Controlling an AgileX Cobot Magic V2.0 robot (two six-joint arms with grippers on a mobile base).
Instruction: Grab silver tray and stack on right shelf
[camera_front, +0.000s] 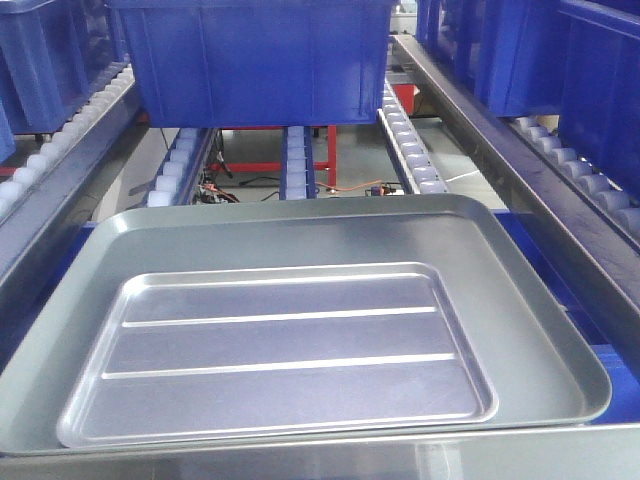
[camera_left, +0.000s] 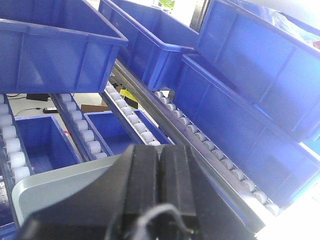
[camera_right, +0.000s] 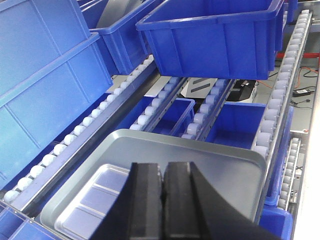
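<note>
Silver tray (camera_front: 280, 345) ribs: front view only.

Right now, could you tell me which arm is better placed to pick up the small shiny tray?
Probably right: the right gripper sits above the small shiny tray; the left gripper shows only the big tray's corner.

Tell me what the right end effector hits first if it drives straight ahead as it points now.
Probably a blue bin, beyond the larger grey tray and the silver tray lying in it; the right end effector looks shut and pointed nearly level over them. Depth is unclear; on a steeper line, a tray comes first.
</note>
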